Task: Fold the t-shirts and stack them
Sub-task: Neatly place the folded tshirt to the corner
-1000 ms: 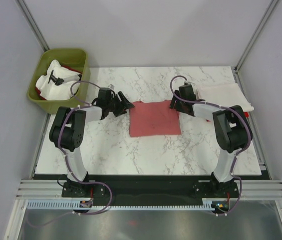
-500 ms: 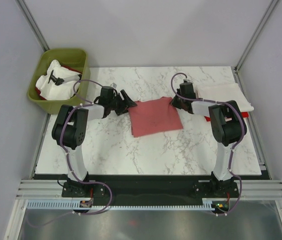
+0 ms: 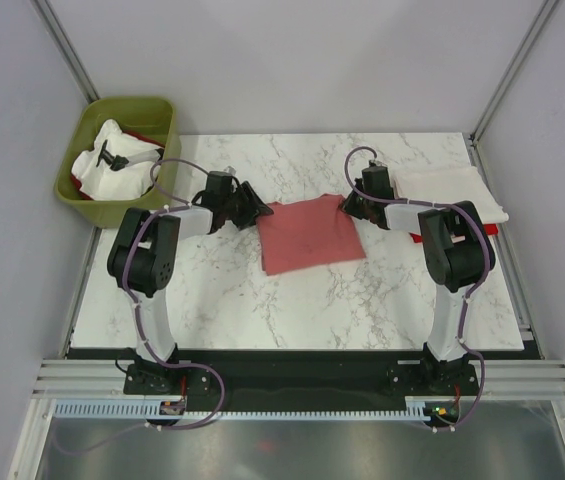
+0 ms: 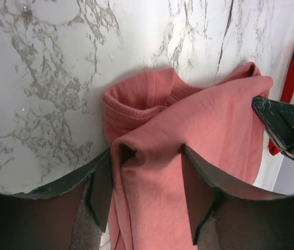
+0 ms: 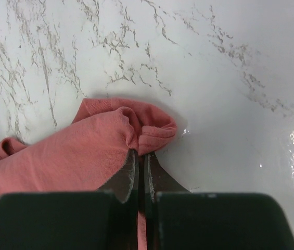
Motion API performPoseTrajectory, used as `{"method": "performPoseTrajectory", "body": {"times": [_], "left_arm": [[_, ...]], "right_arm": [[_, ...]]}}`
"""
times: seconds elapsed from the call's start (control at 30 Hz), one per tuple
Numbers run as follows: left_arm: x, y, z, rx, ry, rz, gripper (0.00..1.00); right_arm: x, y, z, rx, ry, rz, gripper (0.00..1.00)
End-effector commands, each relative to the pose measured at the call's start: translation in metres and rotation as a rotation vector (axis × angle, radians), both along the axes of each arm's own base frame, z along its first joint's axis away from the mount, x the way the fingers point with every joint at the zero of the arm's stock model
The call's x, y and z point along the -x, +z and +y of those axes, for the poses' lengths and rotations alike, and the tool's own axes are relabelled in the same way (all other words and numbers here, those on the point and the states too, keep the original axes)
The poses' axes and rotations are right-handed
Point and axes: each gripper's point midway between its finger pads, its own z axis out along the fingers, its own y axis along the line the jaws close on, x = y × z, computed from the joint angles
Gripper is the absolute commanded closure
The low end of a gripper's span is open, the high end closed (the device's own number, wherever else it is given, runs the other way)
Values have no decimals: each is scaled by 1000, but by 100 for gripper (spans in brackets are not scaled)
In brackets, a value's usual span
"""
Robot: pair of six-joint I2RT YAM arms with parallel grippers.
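At the far left, off the desk (image 3: 292,300), a green bin (image 3: 166,120) holds bunched white cloth (image 3: 112,160). Right of it, the left fingers (image 4: 101,192) lie low at the left far corner of the salmon-red t-shirt (image 3: 312,235). They are spread, and a rumpled ridge of the shirt's cloth runs between them. The shirt lies folded in a rough square at the middle of the desk, slightly askew, with both far corners bunched up. At its right far corner the right fingers (image 5: 126,179) are pressed nearly together, pinching a thin fold of the shirt's edge. Further right, a cream-white t-shirt (image 3: 452,190) lies folded flat at the desk's right far side. A strip of bright red cloth (image 3: 495,229) shows at its near right edge.
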Motion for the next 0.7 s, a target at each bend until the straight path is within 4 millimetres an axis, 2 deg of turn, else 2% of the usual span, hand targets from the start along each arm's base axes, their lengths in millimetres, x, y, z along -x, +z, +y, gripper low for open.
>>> {"method": "performPoseTrajectory", "body": {"times": [0.0, 0.03, 0.1, 0.13, 0.2, 0.23, 0.4, 0.47, 0.67], "left_arm": [[-6, -25, 7, -98, 64, 70, 42], [-7, -30, 8, -108, 65, 81, 52], [-10, -35, 9, -125, 64, 89, 65], [-10, -35, 8, -126, 56, 87, 78], [-11, -26, 3, -104, 35, 65, 95], [-10, -23, 2, -101, 32, 56, 98], [-3, 3, -12, -137, 3, -33, 98], [0, 22, -23, -130, -19, -89, 98], [16, 44, -45, -111, -53, -158, 98]], "right_arm": [[23, -19, 3, -6, 28, 87, 100], [23, -18, 3, -6, 29, 82, 100], [23, -15, 2, -3, 27, 76, 100], [23, -14, 2, -1, 34, 72, 100], [21, -5, 3, 3, 43, 47, 100], [21, -2, 2, 8, 45, 39, 100], [23, 30, -9, 43, 22, -30, 100], [26, 46, -13, 55, 15, -64, 100], [34, 75, -34, 107, -55, -139, 100]]}}
